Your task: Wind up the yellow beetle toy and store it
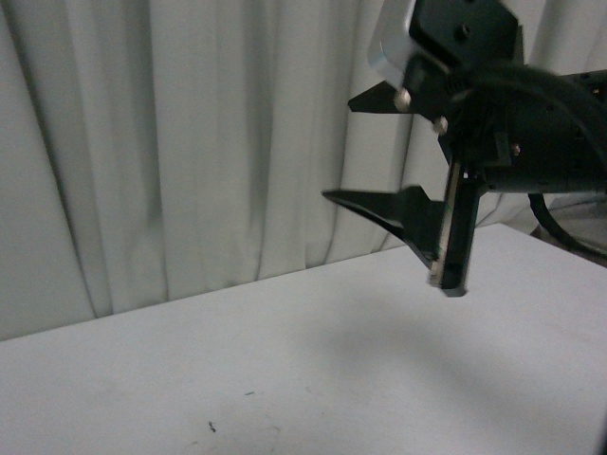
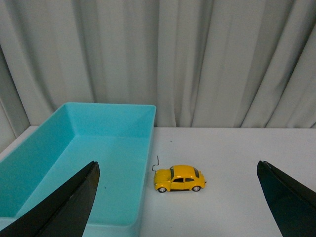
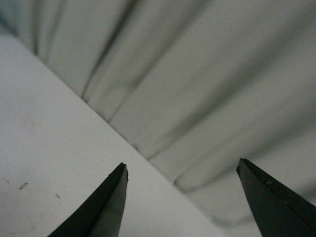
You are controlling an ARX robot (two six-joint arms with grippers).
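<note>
The yellow beetle toy (image 2: 178,178) sits on the surface (image 2: 247,163) just beside the blue bin (image 2: 106,121). Small, rigid and glossy, it probably slips easily, so pinching across its doors seems best. The left gripper (image 2: 176,164) and right gripper (image 1: 338,150) both have fingers apart, empty.

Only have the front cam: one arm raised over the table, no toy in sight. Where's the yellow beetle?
Observer: The left wrist view has it. The yellow beetle toy sits on its wheels on the white table.
Operator: Stored yet?
Observer: No. It's outside the turquoise bin, close beside one long wall but apart from it.
Operator: Left end effector state?
Observer: The left end effector is open, fingers wide apart, holding nothing. The toy shows between them, untouched.
</note>
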